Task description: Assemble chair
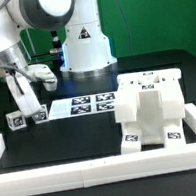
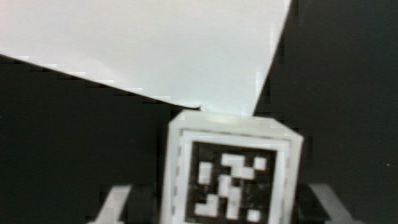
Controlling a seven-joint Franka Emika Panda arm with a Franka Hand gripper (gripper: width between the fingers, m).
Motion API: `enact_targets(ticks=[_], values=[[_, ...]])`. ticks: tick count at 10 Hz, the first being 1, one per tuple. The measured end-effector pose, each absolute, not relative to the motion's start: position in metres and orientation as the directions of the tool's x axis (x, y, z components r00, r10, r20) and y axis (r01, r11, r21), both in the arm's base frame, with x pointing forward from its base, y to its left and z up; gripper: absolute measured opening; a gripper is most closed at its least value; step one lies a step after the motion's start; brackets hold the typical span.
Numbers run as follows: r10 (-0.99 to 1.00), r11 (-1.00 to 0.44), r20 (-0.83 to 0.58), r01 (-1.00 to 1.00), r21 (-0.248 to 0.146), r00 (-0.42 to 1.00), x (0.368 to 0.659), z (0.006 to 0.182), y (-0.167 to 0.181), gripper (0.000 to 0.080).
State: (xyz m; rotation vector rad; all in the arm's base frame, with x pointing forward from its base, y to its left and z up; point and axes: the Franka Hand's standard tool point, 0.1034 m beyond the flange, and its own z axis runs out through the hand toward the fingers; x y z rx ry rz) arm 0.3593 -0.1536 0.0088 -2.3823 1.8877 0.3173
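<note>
White plastic parts on a black table [image 1: 82,139] make up the work.

1. Largest item: the partly built chair [image 1: 153,108], a blocky body with a notched slab across its top and tags on its lower faces. It stands towards the exterior view's right, inside the border rail [image 1: 56,174].
2. The marker board [image 1: 92,104] lies flat behind the centre, between the chair and the arm.
3. Two small tagged pieces sit at the exterior view's left, well apart from the chair: a short leg [image 2: 231,170] under the tool, and a second loose piece [image 1: 13,121] just beside it.
4. The gripper [image 1: 29,108] hangs over the short leg. In the wrist view the fingers [image 2: 121,205] stand one on each side of the leg, its tag facing the camera. The pads press on it.

Step in hand, as judged: pick-up of a leg. The leg is pinched, but has yet to go across to the chair body.
</note>
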Motion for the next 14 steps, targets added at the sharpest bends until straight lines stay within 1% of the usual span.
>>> enact_targets(ticks=[2,3,4,5,7,8,9,10,11,14], values=[[-0.952,-0.237,-0.214,-0.97,0.061,0.219,0.36,0.009,-0.153,0.0285],[-0.936,-0.291,-0.222,-0.955,0.055,0.272,0.368,0.011,-0.144,0.0285],[-0.893,-0.406,-0.224,-0.914,0.02,0.391,0.383,0.014,-0.133,0.0285],[-0.83,-0.52,-0.227,-0.854,-0.009,0.509,0.39,0.013,-0.122,0.0285],[-0.841,-0.502,-0.23,-0.865,-0.005,0.49,0.387,0.011,-0.123,0.0285],[-0.832,-0.517,-0.23,-0.856,-0.007,0.504,0.387,0.011,-0.122,0.0285],[-0.799,-0.572,-0.224,-0.82,-0.007,0.559,0.389,0.012,-0.121,0.0286],[-0.72,-0.675,-0.206,-0.737,-0.011,0.663,0.396,0.014,-0.114,0.0286],[-0.558,-0.816,-0.176,-0.575,-0.057,0.811,0.4,0.014,-0.113,0.0287],[-0.339,-0.931,-0.158,-0.355,-0.087,0.927,0.398,0.013,-0.116,0.0287]])
